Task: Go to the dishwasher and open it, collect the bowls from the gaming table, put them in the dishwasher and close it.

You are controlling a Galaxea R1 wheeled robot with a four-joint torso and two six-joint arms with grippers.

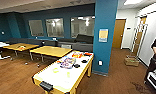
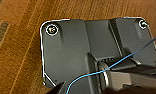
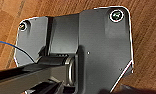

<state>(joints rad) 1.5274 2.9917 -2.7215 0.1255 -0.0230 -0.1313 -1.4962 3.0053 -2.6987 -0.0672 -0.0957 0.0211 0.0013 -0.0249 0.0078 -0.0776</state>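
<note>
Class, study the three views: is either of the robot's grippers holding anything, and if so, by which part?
It cannot be told. Both wrist views look down on the wooden floor past the robot's own dark plate, and no fingers or held object can be made out.

Teal walls and pillar, reddish-brown wood floor, white-topped yellow-edged game table, yellow tables, tan door.

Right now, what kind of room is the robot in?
Probably an office break room or lounge: a white-topped game table with colourful things on it, yellow wooden tables, and a long dark grey sofa along the teal wall.
</note>
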